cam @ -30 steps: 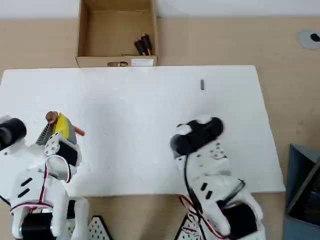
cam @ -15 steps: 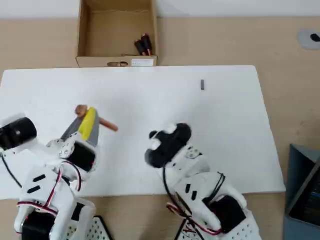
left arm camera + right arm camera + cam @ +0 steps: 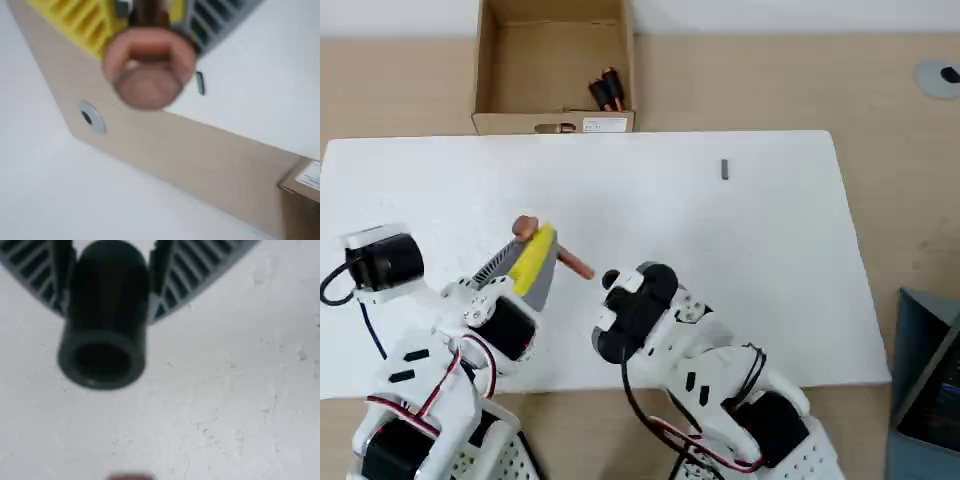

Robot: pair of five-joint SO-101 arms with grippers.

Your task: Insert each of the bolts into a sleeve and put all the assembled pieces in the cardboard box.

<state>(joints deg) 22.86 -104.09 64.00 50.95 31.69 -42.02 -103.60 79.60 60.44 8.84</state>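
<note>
White board (image 3: pixel 740 280) below: left gripper (image 3: pixel 527 258) clamps the bolt (image 3: pixel 575 265) crosswise, tip aimed at the sleeve (image 3: pixel 102 335) clamped in the right gripper (image 3: pixel 107 267), its mouth ahead of those jaws.

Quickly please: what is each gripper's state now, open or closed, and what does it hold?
Left gripper: closed, holding a bolt.
Right gripper: closed, holding a sleeve.

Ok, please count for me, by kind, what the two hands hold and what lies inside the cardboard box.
bolt: 1, in the left hand
sleeve: 1, in the right hand
assembled pieces: 2, inside the cardboard box
Total: 4
</note>
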